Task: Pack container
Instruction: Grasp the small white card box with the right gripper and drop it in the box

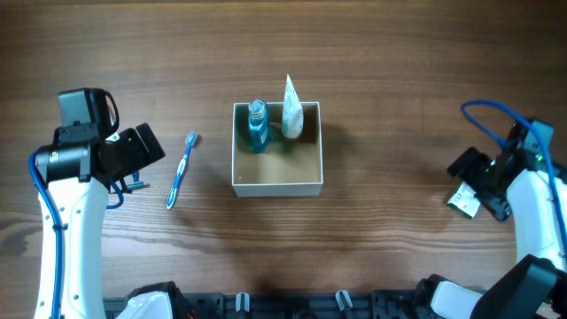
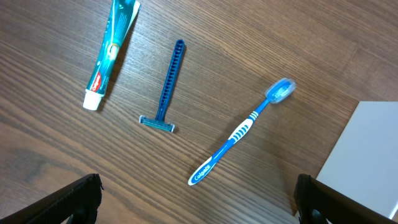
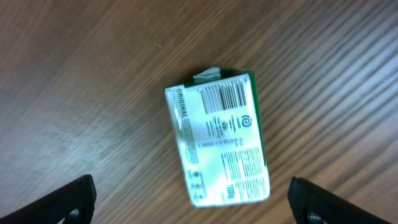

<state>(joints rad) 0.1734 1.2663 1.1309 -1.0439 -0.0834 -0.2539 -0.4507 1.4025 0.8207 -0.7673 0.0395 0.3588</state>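
Wooden table (image 1: 399, 89), container (image 1: 276, 188), toothbrush (image 1: 181, 170).

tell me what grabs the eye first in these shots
The white-walled container sits at the centre of the table, with a blue bottle and a white tube standing along its far wall. To its left lies a blue toothbrush; far right, a green-and-white packet lies flat.

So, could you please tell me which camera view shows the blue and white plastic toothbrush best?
Left wrist: the blue and white plastic toothbrush lies whole and large there. Overhead shows it small; right wrist misses it.
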